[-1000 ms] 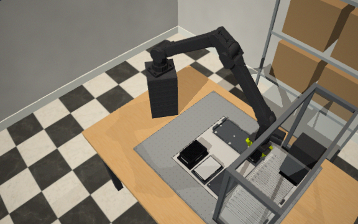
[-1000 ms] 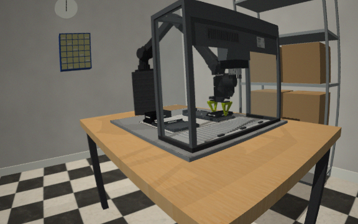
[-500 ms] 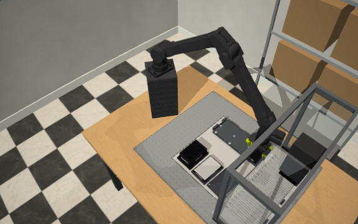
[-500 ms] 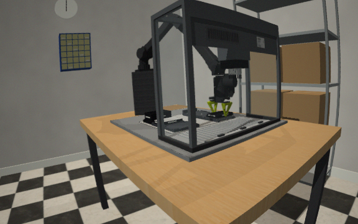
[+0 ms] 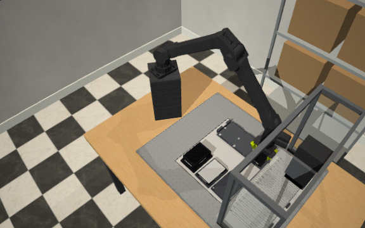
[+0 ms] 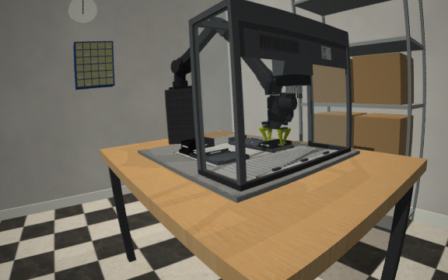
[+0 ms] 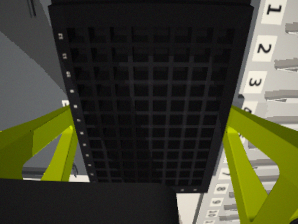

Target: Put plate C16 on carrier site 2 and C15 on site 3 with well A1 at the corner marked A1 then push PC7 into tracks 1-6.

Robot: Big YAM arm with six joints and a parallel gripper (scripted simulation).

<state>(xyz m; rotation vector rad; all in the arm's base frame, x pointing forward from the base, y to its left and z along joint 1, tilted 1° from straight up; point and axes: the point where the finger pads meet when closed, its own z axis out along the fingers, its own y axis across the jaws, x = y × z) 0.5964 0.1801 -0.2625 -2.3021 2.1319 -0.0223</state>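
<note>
Wrist view: end effector (image 7: 149, 145) is clamped across the long sides of 96-well plate C15 (image 7: 149, 63), green fingers on either flank. Plate is black, opaque, unsealed, with a regular grid of square wells and small pale marks down one rim (image 7: 68, 83). I judge it light, rigid moulded plastic with slick walls, so a mid-length side grip like this one suits it; it could tip if caught off-centre. Plate sits low over the end of carrier PC7 (image 5: 233, 136) farthest from the handle, right by the apron numbers (image 7: 265, 48) beyond that end. I can't tell whether it touches the carrier or is seated in the locators
</note>
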